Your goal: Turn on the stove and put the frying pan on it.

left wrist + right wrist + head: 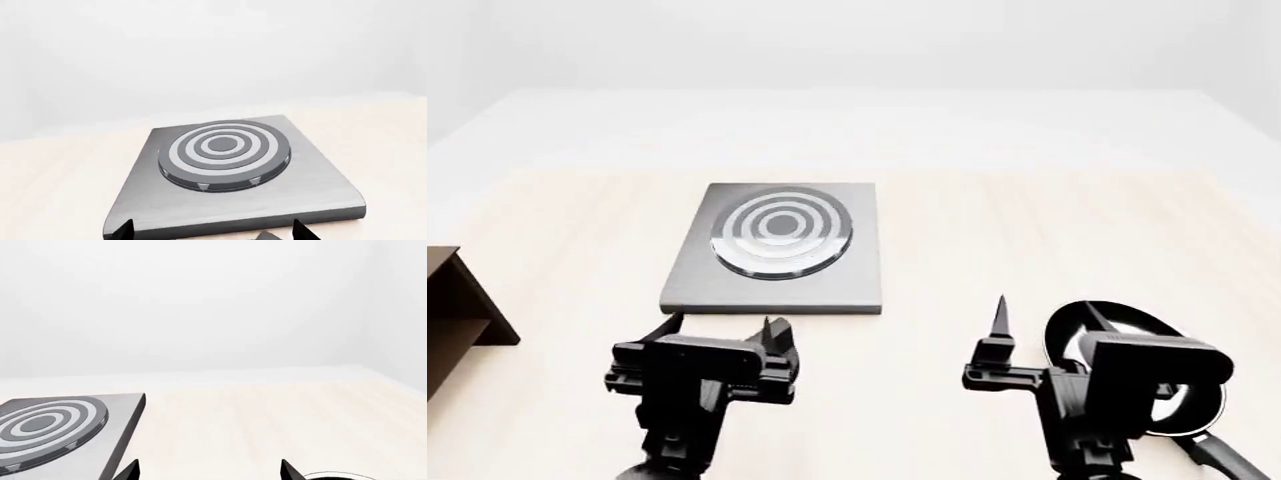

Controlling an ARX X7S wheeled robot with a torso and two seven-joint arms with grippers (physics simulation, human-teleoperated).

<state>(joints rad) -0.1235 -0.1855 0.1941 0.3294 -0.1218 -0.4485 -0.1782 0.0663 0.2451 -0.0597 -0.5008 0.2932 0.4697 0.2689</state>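
Observation:
The stove (841, 270) is a flat grey slab with a ringed round burner (781, 232), lying on the pale table ahead of my left arm. It also shows in the left wrist view (320, 190) and at the edge of the right wrist view (123, 412). I see a black knob just short of its near edge, partly hidden behind my left gripper. The frying pan (1128, 325) is black with a shiny inside and lies at the near right, partly hidden under my right gripper; its handle (1228, 460) points toward me. My left gripper (723, 328) is open and empty just short of the stove's near edge. My right gripper (1050, 320) is open and empty above the pan.
A brown wooden shelf (454, 310) stands at the left edge of the head view. The pale wooden table (1028, 230) ends at a white wall behind.

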